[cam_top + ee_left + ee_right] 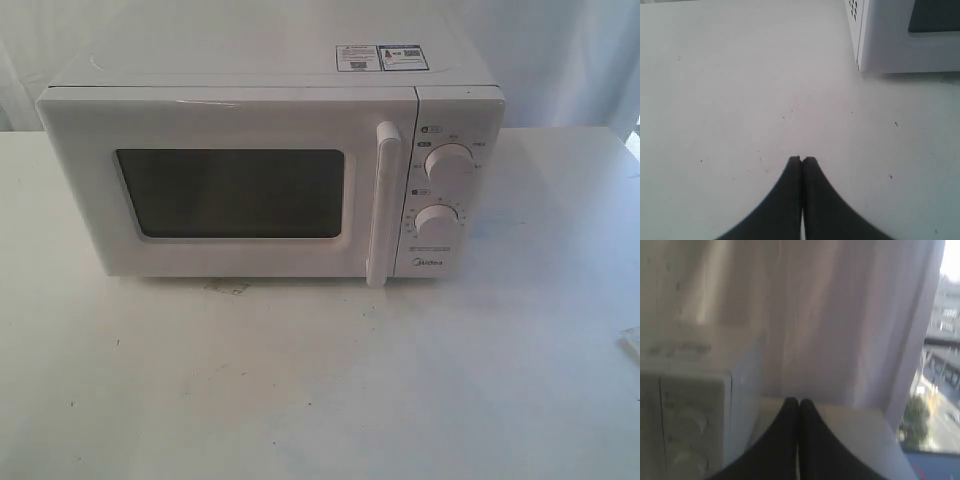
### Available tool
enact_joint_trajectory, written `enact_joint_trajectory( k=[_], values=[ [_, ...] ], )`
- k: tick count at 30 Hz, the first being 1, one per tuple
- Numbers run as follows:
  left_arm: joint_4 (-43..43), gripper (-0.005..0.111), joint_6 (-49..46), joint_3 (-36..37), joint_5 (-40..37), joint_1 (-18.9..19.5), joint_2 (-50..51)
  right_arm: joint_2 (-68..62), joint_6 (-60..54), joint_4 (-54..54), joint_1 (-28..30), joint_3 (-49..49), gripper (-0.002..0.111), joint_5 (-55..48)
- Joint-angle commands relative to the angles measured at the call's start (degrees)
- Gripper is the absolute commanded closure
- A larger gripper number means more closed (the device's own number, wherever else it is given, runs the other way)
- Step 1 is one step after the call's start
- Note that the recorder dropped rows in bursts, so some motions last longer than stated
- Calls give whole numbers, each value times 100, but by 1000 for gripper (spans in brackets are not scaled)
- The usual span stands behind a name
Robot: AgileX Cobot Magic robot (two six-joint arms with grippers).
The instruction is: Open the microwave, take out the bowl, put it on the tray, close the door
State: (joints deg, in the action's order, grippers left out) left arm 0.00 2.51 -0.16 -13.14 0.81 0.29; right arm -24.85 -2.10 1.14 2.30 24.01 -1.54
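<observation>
While the door (230, 192) is fully shut, the microwave (272, 100) sits square on the white table (300, 390), toward the 12 o'clock end of it in the exterior view. The bar handle (383, 205) runs down the door's 3 o'clock edge, and the two dials (449, 160) are stacked further out at 3 o'clock. The window is too dark to see inside. There are stickers (383, 57) on top.

The left claw (801, 159) has its tips pressed together with nothing in them, over bare, slightly speckled tabletop near the oven's front corner. The right claw (799, 401) is pinched closed and empty too, off by the dial side.

A pale curtain (840, 315) hangs behind everything, with a bright window (946, 365) past its edge showing a street outside.
</observation>
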Motion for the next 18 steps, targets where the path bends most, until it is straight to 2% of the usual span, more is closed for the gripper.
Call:
enact_joint_trajectory(
  k=[1,8,18],
  values=[
    [0,107,14,16,-17,-26,-29,-1267,-64,-34,-12,46,108,-446],
    [0,107,14,16,-17,-26,-29,-1903,-35,-34,-12,46,108,-305],
    [0,107,14,16,-17,-26,-29,-2049,-26,-114,-12,46,108,1624]
  ],
)
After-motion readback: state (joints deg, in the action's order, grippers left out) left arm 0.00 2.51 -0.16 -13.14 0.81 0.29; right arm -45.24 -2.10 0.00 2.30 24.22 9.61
